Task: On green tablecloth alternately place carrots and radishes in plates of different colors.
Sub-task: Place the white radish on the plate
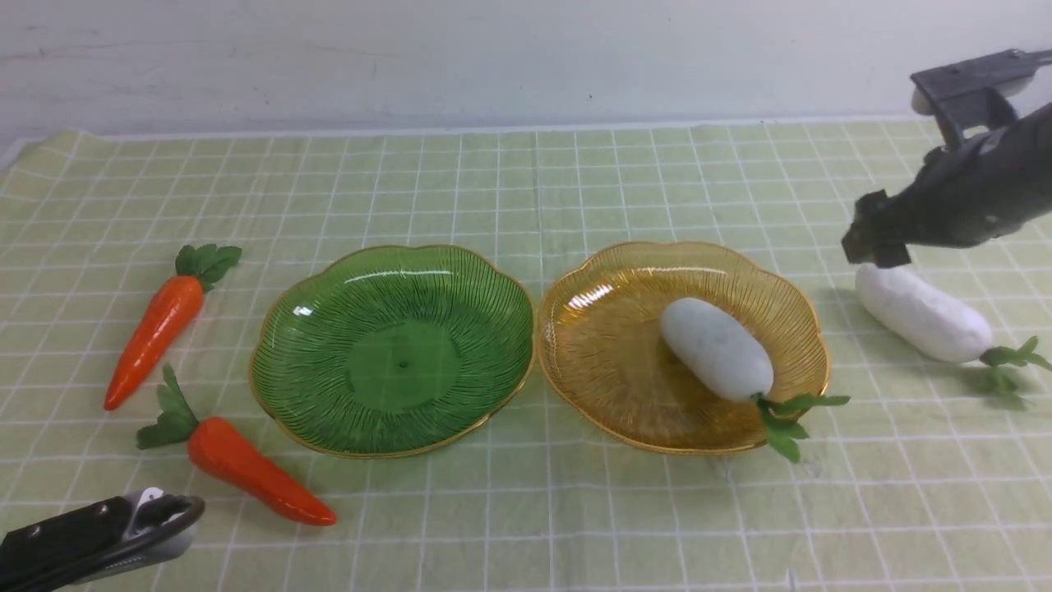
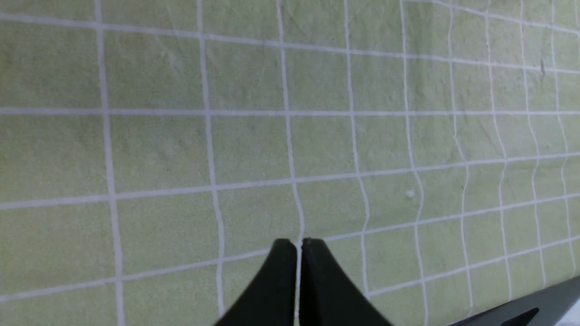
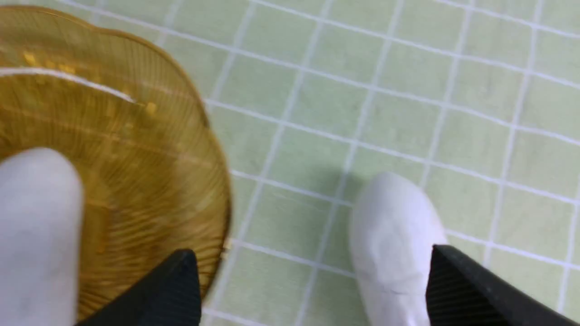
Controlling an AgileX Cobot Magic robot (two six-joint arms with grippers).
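Probably light, stiff and matte, the loose radish [image 1: 922, 312] lies on the green tablecloth [image 1: 493, 189] beside the amber plate [image 1: 608, 345], below the spread, empty right hand [image 3: 308, 256], best pinched across its plump middle; the left hand [image 2: 297, 246] is clenched empty.

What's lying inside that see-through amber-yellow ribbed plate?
One plump white toy radish lies in the amber plate, green leaves overhanging its near rim. The patch beneath the radish is hidden.
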